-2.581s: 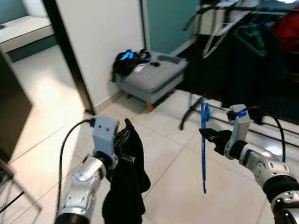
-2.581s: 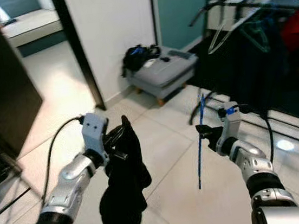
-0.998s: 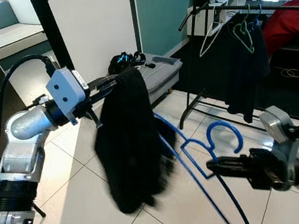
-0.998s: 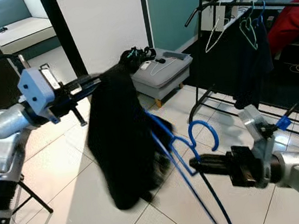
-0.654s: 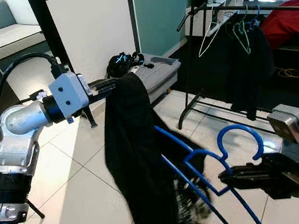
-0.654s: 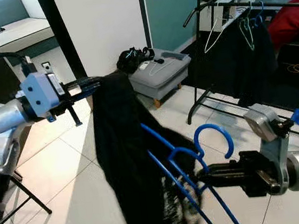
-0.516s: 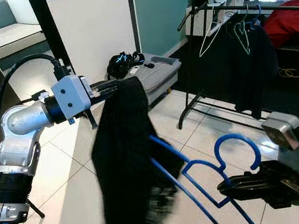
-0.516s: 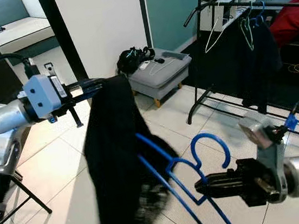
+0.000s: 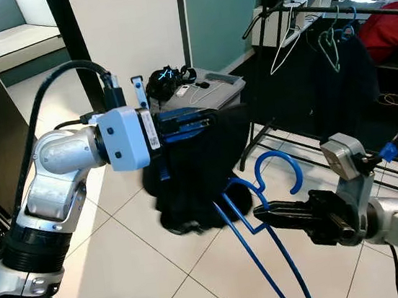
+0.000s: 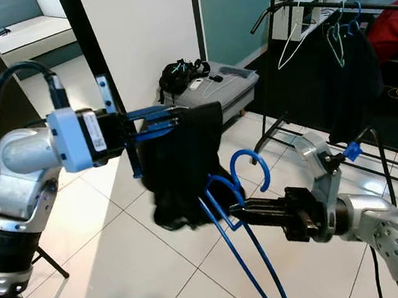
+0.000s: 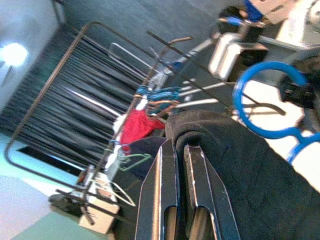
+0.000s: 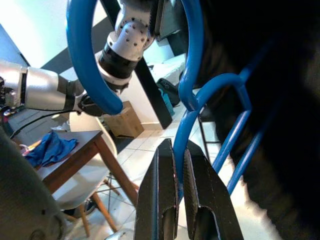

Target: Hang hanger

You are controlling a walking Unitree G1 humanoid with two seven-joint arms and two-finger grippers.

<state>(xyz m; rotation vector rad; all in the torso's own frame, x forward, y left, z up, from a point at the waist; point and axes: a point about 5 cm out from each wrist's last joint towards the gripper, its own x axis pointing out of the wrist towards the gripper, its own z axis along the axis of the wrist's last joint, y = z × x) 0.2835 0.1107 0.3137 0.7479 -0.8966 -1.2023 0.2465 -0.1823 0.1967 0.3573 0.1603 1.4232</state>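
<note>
My left gripper pinched tight on bunched black cloth garment at chest height, blue plastic hanger just beside it, its neck clamped in my right gripper, dark metal clothes rail beyond.

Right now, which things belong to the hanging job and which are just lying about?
Job:
blue hanger, in right gripper
black garment, in left gripper
clothes rail

Lying about:
grey footstool
black bag

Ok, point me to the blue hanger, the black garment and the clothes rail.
blue hanger (image 9: 276, 158), left eye view, top of hook.
black garment (image 9: 202, 170), left eye view, bunched middle.
clothes rail (image 9: 356, 7), left eye view, horizontal bar.
</note>
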